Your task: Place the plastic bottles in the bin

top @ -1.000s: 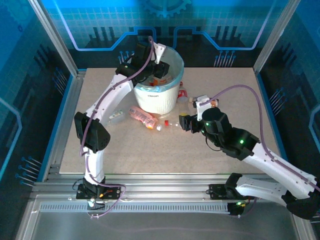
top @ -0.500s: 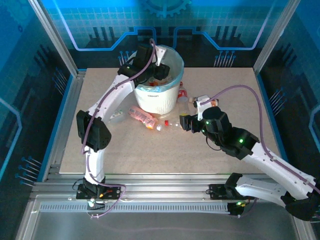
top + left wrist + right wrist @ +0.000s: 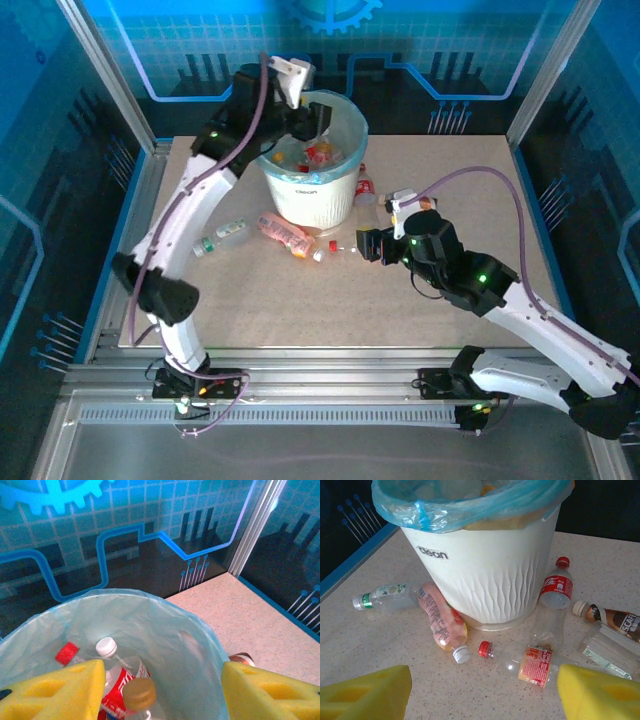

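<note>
Start at the left of the counter (image 3: 480, 180): a clear bottle with a green label (image 3: 222, 238) lies on its side, well apart from your left arm's base and near the bin (image 3: 310, 195). Just beside it, a pink bottle (image 3: 440, 622) lies close against the foot of the bin, white cap toward you.

Your left claw (image 3: 160, 690) hangs over the bin's mouth with its yellow pads (image 3: 50, 690) spread wide and nothing between them. Below it, inside the teal liner (image 3: 150, 597), you can see a red-labelled bottle with a white cap (image 3: 120, 675), a loose-looking red cap (image 3: 66, 653) and a tan cap (image 3: 139, 692).

In front of the bin, a clear bottle with a red cap and red label (image 3: 520, 662) lies flat, cap pointing at the pink bottle's cap. To the right of the bin, a second red-labelled bottle (image 3: 555, 592) lies just beside the white wall. Further right are a brown bottle (image 3: 610, 617) and a clear one (image 3: 610, 652), side by side.

Your right claw (image 3: 365, 243) hangs high over the counter, aimed at the bin, jaws wide apart and holding nothing; the red-capped clear bottle lies below and ahead of its pads (image 3: 365, 692).
</note>
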`<state>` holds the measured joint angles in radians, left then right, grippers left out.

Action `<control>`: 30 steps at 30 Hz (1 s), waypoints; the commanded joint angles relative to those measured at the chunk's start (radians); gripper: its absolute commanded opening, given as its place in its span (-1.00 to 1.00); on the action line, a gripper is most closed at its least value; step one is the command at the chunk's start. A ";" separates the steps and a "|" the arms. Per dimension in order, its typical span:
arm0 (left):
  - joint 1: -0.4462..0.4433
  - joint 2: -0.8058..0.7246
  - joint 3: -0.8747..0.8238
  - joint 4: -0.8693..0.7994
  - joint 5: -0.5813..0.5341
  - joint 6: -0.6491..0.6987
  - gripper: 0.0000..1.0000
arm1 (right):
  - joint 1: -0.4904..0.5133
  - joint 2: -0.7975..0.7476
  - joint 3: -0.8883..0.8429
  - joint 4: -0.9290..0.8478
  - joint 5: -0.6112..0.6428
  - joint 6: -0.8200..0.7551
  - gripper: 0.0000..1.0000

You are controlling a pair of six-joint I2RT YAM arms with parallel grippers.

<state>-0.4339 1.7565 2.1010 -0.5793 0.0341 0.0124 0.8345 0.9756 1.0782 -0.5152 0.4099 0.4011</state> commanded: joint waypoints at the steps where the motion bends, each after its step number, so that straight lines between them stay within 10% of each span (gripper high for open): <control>1: 0.004 -0.126 -0.105 -0.004 0.022 -0.025 0.28 | -0.012 0.039 0.073 -0.080 -0.045 0.016 0.54; 14: 0.004 -0.636 -0.737 -0.060 -0.083 -0.136 0.30 | 0.032 0.167 0.094 -0.107 -0.179 0.019 0.45; 22: 0.004 -0.839 -1.012 -0.072 -0.042 -0.259 0.30 | -0.024 0.338 0.098 -0.182 -0.248 -0.659 0.54; 30: 0.004 -0.905 -1.100 -0.018 0.012 -0.204 0.31 | -0.393 0.195 -0.105 0.084 -0.650 -1.146 0.55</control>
<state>-0.4339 0.8684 1.0225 -0.6418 0.0002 -0.2089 0.5304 1.2266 1.0100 -0.5461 -0.0143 -0.4908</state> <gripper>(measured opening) 0.655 0.774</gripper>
